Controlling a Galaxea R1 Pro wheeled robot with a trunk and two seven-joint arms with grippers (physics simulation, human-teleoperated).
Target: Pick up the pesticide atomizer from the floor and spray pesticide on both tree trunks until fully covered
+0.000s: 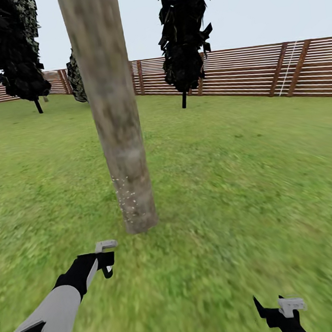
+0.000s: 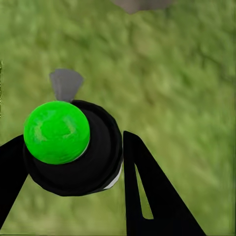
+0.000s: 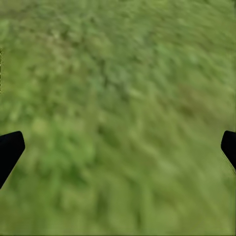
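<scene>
At the head view's lower right, the right gripper (image 1: 279, 314) is hanging over grass (image 1: 228, 190) with fingers spread and empty. At lower left, the left gripper (image 1: 105, 262) is clasping the atomizer (image 2: 73, 147). Just beyond, at center, specks (image 1: 126, 199) are dotting the trunk (image 1: 116, 115). The fence (image 1: 248, 70) is running along the top.

Green-capped black atomizer (image 2: 73, 147) between left tool's fingers (image 2: 147, 191); pale-specked trunk (image 1: 114, 115) on grass.

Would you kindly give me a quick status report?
Left gripper shut on atomizer. Right gripper open. Trunk ahead, pesticide specks low. Path unobstructed.
</scene>
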